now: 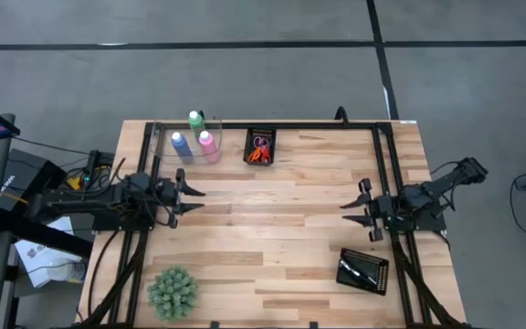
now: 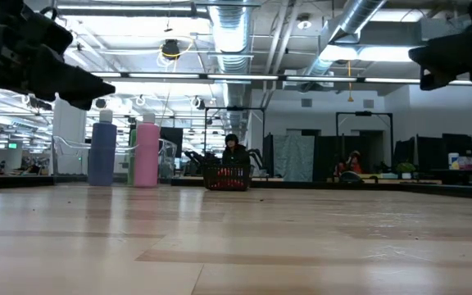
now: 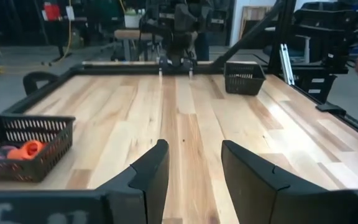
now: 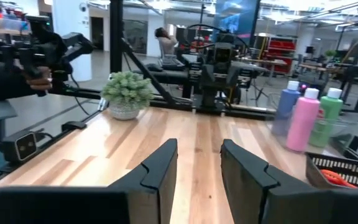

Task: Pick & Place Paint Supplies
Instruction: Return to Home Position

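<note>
Because both arms hang over the wooden table (image 1: 281,228) with nothing in their grasp, little can be dropped; as I judge it, the hazard lies in what an arm could bump as it folds away. Fingers of the left gripper (image 3: 194,146) are spread apart with only bare planks between them, and it hovers at the table's left side, near a clear-walled bin (image 1: 156,146). A careless swing of that arm toward the far edge could clip the bin and topple the tall bottles inside. Likewise released and empty, the right gripper (image 4: 197,143) hovers at the right side and faces the left one across the middle. Its arm passes over the middle of the right edge, where a low sweep might shove the black mesh tray (image 1: 382,265) toward the edge. As for contents, the clear bin holds three white-capped paint bottles standing upright close together: blue bottle (image 1: 180,143), pink bottle (image 1: 207,143), and green bottle (image 1: 195,120) behind them. Just beside it, at the far edge, a second black mesh tray (image 1: 273,137) holds small scissors (image 1: 260,152) with orange, red and purple handles. In the near right tray lie slim dark items, most likely the brushes (image 1: 358,272), though I cannot pick them out singly. Outside any container, a spiky green plant (image 1: 173,292) stands at the near left corner.
</note>
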You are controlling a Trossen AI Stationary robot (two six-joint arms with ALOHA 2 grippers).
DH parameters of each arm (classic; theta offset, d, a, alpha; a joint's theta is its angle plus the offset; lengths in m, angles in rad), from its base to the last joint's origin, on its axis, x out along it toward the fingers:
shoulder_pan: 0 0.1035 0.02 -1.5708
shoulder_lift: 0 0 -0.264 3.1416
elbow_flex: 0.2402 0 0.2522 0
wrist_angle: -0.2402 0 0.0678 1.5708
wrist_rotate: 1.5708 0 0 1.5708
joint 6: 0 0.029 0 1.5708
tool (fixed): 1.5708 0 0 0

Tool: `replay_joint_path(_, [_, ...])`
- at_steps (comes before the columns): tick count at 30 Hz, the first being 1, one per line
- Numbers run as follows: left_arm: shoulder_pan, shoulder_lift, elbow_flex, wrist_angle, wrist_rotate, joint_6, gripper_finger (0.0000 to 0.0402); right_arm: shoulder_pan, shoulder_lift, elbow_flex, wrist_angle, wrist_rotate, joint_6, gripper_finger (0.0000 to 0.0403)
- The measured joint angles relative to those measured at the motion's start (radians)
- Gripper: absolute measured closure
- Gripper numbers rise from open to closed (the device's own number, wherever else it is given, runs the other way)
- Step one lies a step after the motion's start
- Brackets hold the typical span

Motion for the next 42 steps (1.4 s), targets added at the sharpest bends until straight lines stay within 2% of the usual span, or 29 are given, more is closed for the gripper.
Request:
replay_joint_path(10, [0.0,0.025,0.0,0.057,0.001,-0.093,0.0261,-0.01,0.0,0.0,0.0,0.0,-0.003,0.0292])
replay_joint_path(18, [0.0,0.024,0.0,0.221,0.085,-0.056,0.0261,-0.01,0.0,0.0,0.0,0.0,-0.003,0.0292])
replay_joint_path(42, [0.0,0.028,0.0,0.22,0.082,-0.061,0.0261,-0.009,0.0,0.0,0.0,-0.001,-0.003,0.0292])
